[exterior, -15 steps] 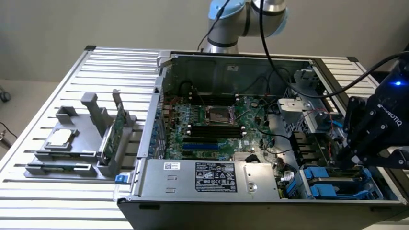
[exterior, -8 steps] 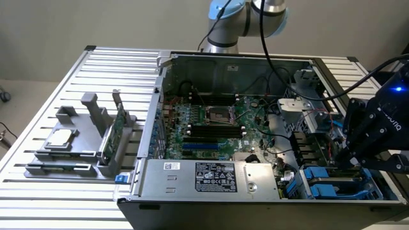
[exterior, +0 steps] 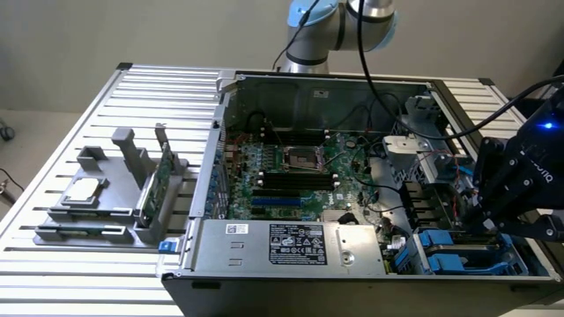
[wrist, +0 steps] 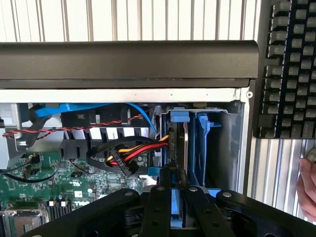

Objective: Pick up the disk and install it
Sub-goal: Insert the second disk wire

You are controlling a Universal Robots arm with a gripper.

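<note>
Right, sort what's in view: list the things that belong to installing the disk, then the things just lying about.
Job in hand:
- silver-grey metal disk in blue plastic carrier, edge-on at the bay
- black claw, closed on the carrier
- drive bay of the open computer case

Lying about:
- small square silver chip
- thin green circuit card
- black keyboard

Drive bay corner crowded: gripper point(wrist: 172, 190) sits low over the disk point(wrist: 178, 148), which stands on edge between blue carriers point(wrist: 202, 148). Power cables point(wrist: 140, 150) press in just beside it. Case wall point(wrist: 148, 64) hems the far side. Motherboard point(exterior: 291, 175) area open above. Keyboard point(wrist: 286, 69) and a hand point(wrist: 308, 185) lie outside the case.
</note>
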